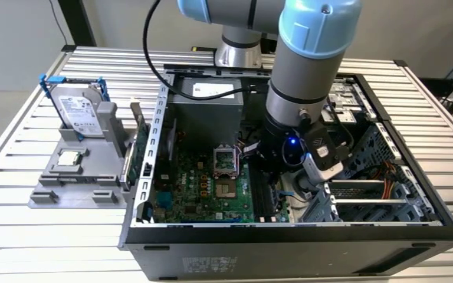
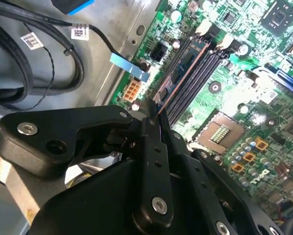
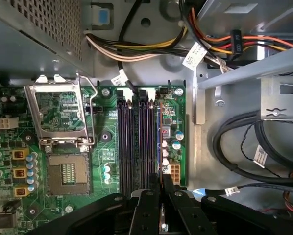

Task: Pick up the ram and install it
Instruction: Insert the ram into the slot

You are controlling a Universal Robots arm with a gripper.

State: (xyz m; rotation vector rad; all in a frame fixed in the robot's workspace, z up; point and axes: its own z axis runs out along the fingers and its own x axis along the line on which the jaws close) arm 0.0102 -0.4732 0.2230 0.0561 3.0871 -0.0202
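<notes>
Black jaws clamping one ram (image 2: 183,68), four slots (image 3: 130,142)

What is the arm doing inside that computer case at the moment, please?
The gripper is shut on the ram, a thin dark stick seen edge-on. It holds the stick lengthways along the motherboard's long memory slots, at the slot nearest the board's edge. Whether the stick is fully seated cannot be told.

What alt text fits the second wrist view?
Black jaws grip a thin memory stick, lined up along the outermost of the dark slots on a green motherboard. An empty processor socket lies beside them. Black cables cross the case.
</notes>
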